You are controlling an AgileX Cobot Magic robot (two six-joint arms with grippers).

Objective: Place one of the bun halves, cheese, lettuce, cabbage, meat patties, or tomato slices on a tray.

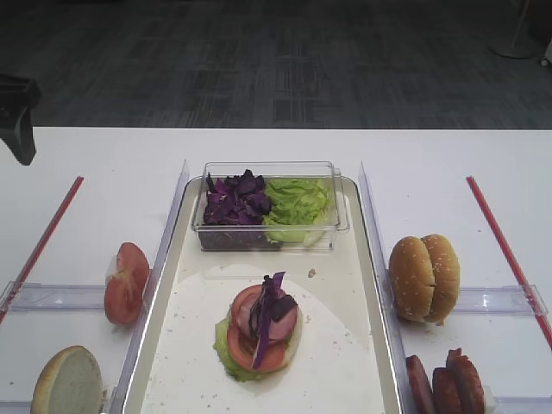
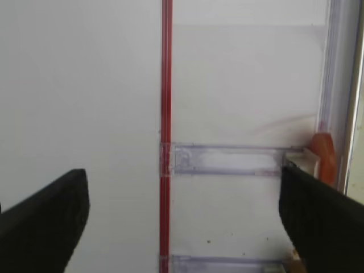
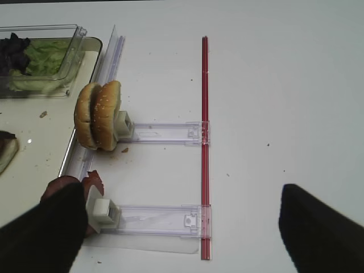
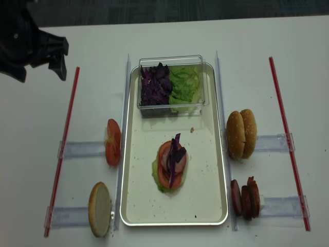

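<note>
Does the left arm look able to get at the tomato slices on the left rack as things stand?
Probably yes. The left gripper hangs open above the table's far left, and nothing stands between it and the tomato slices, upright just outside the tray.

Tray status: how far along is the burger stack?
Done: a stack of lettuce, tomato slices and purple cabbage sits on the tray. In hand: nothing; the left end effector is open over bare table, the right end effector open and empty. Left: meat patties and bun halves remain off the tray.
</note>
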